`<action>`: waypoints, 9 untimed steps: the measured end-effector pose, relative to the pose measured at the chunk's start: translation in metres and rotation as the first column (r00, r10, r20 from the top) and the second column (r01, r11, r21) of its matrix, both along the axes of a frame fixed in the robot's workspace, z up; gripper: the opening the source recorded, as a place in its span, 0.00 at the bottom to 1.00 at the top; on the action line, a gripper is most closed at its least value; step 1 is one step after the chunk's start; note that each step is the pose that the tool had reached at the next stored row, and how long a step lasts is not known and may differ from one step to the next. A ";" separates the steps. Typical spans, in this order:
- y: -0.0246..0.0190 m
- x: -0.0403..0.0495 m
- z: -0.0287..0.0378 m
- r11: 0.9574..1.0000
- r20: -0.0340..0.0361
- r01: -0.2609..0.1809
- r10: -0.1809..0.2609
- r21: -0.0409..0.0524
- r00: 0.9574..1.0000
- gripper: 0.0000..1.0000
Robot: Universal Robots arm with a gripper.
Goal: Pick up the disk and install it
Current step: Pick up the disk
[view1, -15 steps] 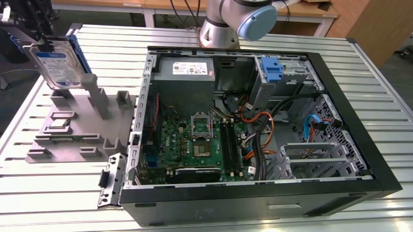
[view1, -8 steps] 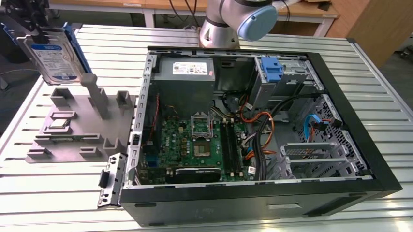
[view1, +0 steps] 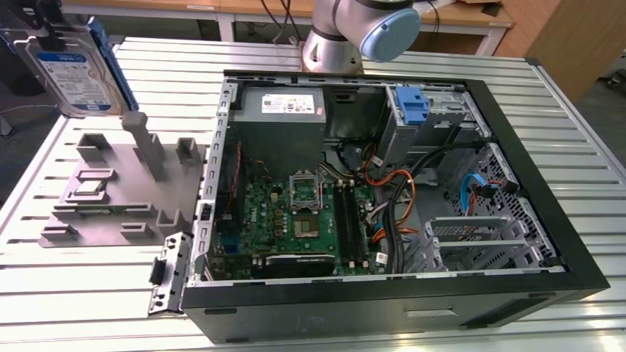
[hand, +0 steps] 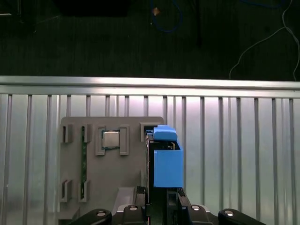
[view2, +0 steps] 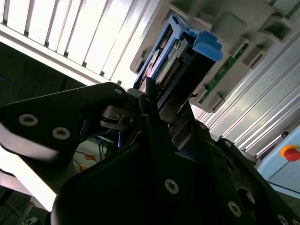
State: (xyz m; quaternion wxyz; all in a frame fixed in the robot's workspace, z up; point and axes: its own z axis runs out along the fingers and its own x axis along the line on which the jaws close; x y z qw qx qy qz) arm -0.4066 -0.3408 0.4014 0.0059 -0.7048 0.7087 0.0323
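While it is held on edge over the grey plastic fixture tray [view1: 108, 213], the flat silver-grey hard disk with blue side rails [view1: 76, 73] is pinched between the fingers of the black gripper [hand: 161, 199]. Well apart, toward the exterior view's right, lies the open black computer case [view1: 391, 301].

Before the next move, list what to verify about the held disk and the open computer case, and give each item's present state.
1. Grip: the gripper is shut on the disk: ok.
2. Disk clear of the grey fixture: in the exterior view it hangs upright above the fixture: ok.
3. Computer case open: the side is off and the inside is exposed: ok.
4. Bay free: a blue bracket sits in the drive bay at the case's far corner; whether a slot is free: cannot tell.
5. Cables: orange and black ones lie beside the bay; whether they block the way in: cannot tell.
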 end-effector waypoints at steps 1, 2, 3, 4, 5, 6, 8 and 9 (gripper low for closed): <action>0.0000 0.0000 0.0027 1.000 0.000 0.000 0.000 0.000 1.000 0.35; 0.0000 0.0000 0.0057 1.000 0.000 0.000 0.000 0.000 1.000 0.35; 0.0000 0.0000 0.0086 1.000 0.000 0.000 0.000 0.000 1.000 0.35; 0.0000 0.0000 0.0116 1.000 0.001 0.000 0.000 0.000 1.000 0.35; 0.0000 0.0000 0.0144 1.000 0.001 0.000 0.000 0.000 1.000 0.35; 0.0000 0.0000 0.0174 1.000 0.001 0.000 0.000 0.000 1.000 0.35; 0.0000 0.0000 0.0237 1.000 0.002 0.000 0.000 0.000 1.000 0.35; 0.0000 0.0000 0.0269 1.000 0.001 0.000 0.000 0.000 1.000 0.35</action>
